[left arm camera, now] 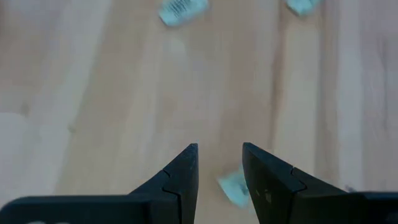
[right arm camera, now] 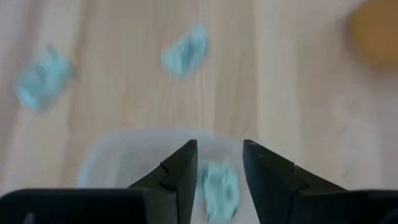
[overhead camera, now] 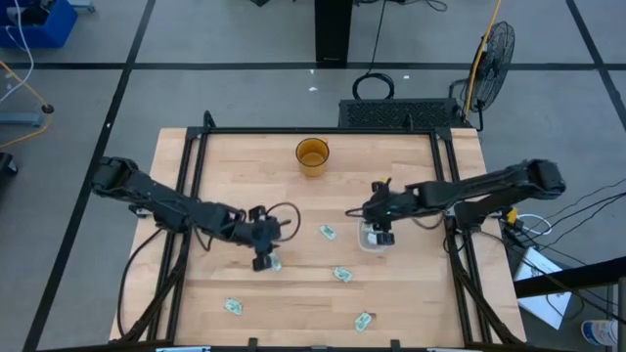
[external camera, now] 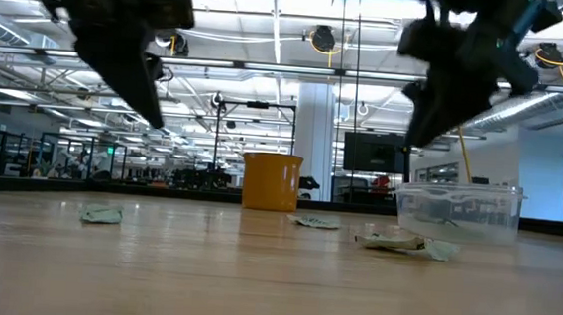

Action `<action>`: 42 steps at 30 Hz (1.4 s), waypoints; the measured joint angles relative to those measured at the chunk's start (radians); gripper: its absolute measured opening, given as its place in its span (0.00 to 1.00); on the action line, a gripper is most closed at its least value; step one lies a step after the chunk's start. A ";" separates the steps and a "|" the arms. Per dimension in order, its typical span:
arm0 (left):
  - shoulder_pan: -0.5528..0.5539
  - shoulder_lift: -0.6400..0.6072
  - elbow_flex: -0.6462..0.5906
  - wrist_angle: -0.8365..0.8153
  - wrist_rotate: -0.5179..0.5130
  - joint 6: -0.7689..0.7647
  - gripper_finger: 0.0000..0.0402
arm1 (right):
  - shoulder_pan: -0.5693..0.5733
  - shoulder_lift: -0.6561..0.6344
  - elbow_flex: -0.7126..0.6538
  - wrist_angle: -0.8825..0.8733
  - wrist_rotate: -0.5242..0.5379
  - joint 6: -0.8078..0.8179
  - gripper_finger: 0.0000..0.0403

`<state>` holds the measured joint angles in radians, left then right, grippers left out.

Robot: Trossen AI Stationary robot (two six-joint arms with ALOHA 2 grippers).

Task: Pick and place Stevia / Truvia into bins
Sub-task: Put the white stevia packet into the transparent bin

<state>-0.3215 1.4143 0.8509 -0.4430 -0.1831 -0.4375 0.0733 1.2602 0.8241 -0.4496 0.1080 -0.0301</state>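
The Stevia sachets lie scattered over the near half of the bench [overhead camera: 235, 147]. From above I count 5 in the open: 1 sachet [overhead camera: 275, 261] right under my left end effector [overhead camera: 264, 256], 1 [overhead camera: 328, 232] just left of the bin, 1 [overhead camera: 342, 276] nearer the bench's front, 1 [overhead camera: 234, 307] toward the front left, and 1 [overhead camera: 364, 320] toward the front right. My right wrist camera shows 1 more green-and-white sachet [right arm camera: 219, 186] lying inside the clear plastic bin [overhead camera: 374, 238], seen between my fingers.

The bin sits right of centre on the bench, with my right end effector [overhead camera: 380, 230] hovering directly over it. Its fingers [right arm camera: 177, 171] are parted and hold nothing; the sachet below them rests on the bin's floor, not in my grip. At bench level the bin [external camera: 460, 212] stands flat on the wood with a crumpled sachet [external camera: 407, 244] close to its base.

My left end effector hangs above the bench left of centre, fingers [left arm camera: 180, 174] apart and empty, with the sachet [left arm camera: 234, 186] beneath them lying on the wood in the gap.

An amber cup [overhead camera: 312, 156] stands upright toward the far edge of the bench, well apart from both end effectors and the bin.
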 joint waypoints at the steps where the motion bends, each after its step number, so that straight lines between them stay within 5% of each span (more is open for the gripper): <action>1: -0.018 0.000 0.000 -0.005 0.000 -0.017 0.32 | 0.000 -0.023 0.001 0.030 -0.001 -0.009 0.30; 12: -0.118 0.000 -0.149 0.082 -0.088 -0.201 0.32 | 0.021 0.010 0.001 0.288 -0.030 -0.071 0.31; 30: -0.117 0.011 -0.449 0.594 -0.085 -0.281 0.32 | 0.020 0.066 0.001 0.328 -0.027 -0.088 0.31; 42: -0.147 0.046 -0.489 0.784 -0.067 -0.303 0.32 | 0.020 0.066 0.001 0.327 -0.027 -0.128 0.31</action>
<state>-0.4684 1.4605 0.3623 0.3413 -0.2497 -0.7409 0.0933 1.3266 0.8249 -0.1230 0.0811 -0.1579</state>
